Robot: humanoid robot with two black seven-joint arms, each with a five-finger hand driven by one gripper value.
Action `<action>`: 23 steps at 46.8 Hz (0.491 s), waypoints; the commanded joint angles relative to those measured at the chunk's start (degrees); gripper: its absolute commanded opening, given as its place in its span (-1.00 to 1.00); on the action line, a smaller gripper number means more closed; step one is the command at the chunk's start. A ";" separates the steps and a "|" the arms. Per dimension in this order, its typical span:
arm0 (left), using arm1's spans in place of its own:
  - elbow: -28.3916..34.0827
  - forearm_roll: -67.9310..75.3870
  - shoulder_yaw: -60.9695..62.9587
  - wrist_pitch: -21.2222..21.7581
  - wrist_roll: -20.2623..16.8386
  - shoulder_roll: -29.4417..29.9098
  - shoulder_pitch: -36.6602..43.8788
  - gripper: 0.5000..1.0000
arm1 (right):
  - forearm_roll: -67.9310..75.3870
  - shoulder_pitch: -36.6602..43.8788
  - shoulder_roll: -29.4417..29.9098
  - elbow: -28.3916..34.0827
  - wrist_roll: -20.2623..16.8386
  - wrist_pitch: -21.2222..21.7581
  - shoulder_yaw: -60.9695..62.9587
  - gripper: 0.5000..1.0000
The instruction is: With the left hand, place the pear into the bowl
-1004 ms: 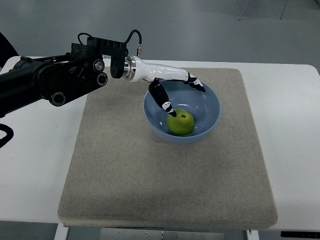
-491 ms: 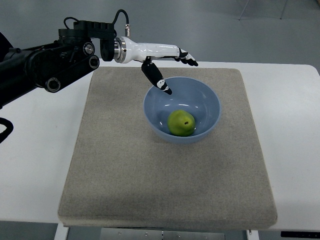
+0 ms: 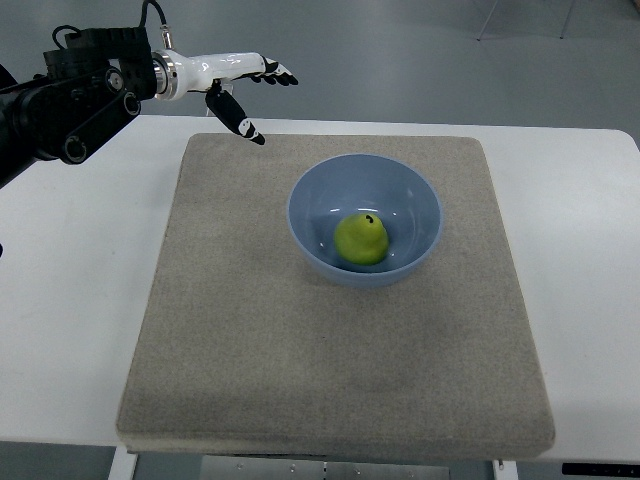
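Observation:
A green pear (image 3: 361,239) lies inside the light blue bowl (image 3: 310,205), which stands on the grey mat. My left hand (image 3: 255,95) is white with black fingertips and hovers above the mat's far left corner, well clear of the bowl. Its fingers are spread, the thumb hangs down, and nothing is in it. The black left arm (image 3: 70,95) comes in from the upper left. No right arm shows.
The grey mat (image 3: 250,340) covers most of a white table (image 3: 70,300). Grey floor lies beyond the table's far edge.
The left hand has drawn back from over the bowl, up and to the left, with fingers open. The pear has rolled slightly inside the bowl, its stem end now pointing up.

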 commanded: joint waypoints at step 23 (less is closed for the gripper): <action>19.49 -13.96 -0.17 11.67 1.21 -1.57 4.31 0.65 | 0.00 0.00 0.00 -0.06 0.00 0.00 0.00 0.69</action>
